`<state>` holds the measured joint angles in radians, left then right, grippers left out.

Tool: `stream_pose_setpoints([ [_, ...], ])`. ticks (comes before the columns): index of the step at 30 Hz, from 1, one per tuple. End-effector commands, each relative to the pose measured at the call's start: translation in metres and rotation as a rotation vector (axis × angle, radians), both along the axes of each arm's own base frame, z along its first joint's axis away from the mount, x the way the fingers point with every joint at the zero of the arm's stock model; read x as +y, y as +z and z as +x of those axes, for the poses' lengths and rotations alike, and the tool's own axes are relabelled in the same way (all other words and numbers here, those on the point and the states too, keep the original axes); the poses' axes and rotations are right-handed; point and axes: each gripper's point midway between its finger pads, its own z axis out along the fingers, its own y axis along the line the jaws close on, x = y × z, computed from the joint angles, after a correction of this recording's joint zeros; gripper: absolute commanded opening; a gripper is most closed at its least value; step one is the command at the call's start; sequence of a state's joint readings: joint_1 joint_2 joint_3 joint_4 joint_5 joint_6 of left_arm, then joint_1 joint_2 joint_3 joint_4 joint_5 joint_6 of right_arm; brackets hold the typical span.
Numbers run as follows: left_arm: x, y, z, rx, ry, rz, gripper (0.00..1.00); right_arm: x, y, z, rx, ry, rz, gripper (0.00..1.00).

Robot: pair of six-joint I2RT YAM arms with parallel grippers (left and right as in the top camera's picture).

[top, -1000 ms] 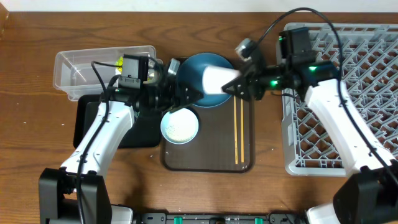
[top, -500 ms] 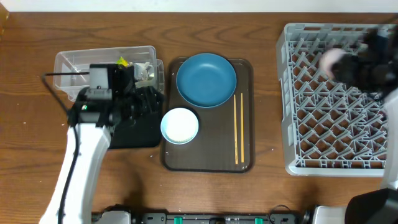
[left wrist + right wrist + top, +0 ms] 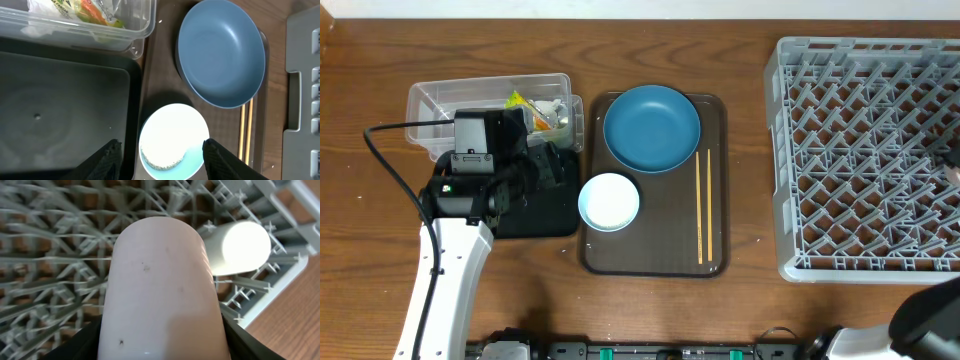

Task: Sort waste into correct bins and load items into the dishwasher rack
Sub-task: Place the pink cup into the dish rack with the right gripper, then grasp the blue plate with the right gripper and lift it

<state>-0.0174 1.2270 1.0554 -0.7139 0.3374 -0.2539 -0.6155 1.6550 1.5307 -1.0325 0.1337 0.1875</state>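
Observation:
The pale blue bowl [image 3: 609, 201] holds white rice grains [image 3: 159, 159] and stands on the brown tray next to the dark blue dish [image 3: 652, 127] and two chopsticks [image 3: 703, 205]. My left gripper [image 3: 162, 156] is open above the black tray [image 3: 65, 110], left of the bowl. The yellow-green wrapper [image 3: 525, 103] lies in the clear tub [image 3: 440, 98]. My right gripper [image 3: 160, 347] is shut on the pink cup [image 3: 160, 285] over the grey rack [image 3: 865, 150]. A pale, glare-washed cup [image 3: 240, 247] lies in the rack [image 3: 50, 240]; its colour cannot be told.
The brown serving tray [image 3: 655, 255] sits mid-table between the black tray [image 3: 535, 215] and the rack. Bare wood table shows beyond the rack corner [image 3: 290, 320]. The right arm is almost outside the overhead view at the right edge.
The right arm carried the pink cup from over the blue dish rightward across the rack, nearly leaving the overhead view. The left arm drew back left from the brown tray toward the black tray.

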Motion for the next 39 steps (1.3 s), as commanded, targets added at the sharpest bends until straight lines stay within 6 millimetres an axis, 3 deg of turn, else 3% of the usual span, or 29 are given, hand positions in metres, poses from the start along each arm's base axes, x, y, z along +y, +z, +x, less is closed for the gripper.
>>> stream_pose_setpoints([
  [1,0.003,0.002,0.001,-0.010,-0.003,0.021,0.55,-0.020,-0.013,-0.006,0.032,-0.084,0.002,0.09],
  [9,0.003,0.002,0.001,-0.010,-0.003,0.021,0.55,-0.033,-0.052,-0.002,0.081,-0.108,0.057,0.10],
  [12,0.003,0.002,0.001,-0.011,-0.003,0.021,0.55,-0.032,-0.064,0.002,0.089,-0.101,0.085,0.20],
  [14,0.003,0.002,0.001,-0.010,-0.003,0.021,0.55,-0.028,-0.066,0.008,0.063,-0.087,0.114,0.40],
  [16,0.003,0.002,0.001,-0.010,-0.003,0.021,0.55,-0.024,-0.066,0.015,0.030,-0.071,0.139,0.74],
  [17,0.003,0.002,0.001,-0.011,-0.003,0.021,0.55,-0.023,-0.065,0.018,0.016,-0.065,0.148,0.97],
  [23,0.003,0.002,0.001,-0.010,-0.003,0.021,0.55,-0.016,-0.048,0.026,-0.057,-0.040,0.165,0.99],
  [27,0.003,0.002,0.001,-0.010,-0.003,0.021,0.55,-0.001,-0.013,0.045,-0.194,0.027,0.163,0.99],
  [31,0.003,0.001,0.000,-0.003,-0.003,0.021,0.55,0.035,0.027,0.069,-0.333,0.174,0.181,0.98],
  [34,0.003,-0.001,-0.001,0.006,-0.003,0.021,0.55,0.084,0.048,0.089,-0.402,0.366,0.215,0.97],
  [39,0.009,-0.010,-0.011,0.058,0.015,0.050,0.56,0.179,0.051,0.119,-0.403,0.652,0.261,0.95],
])
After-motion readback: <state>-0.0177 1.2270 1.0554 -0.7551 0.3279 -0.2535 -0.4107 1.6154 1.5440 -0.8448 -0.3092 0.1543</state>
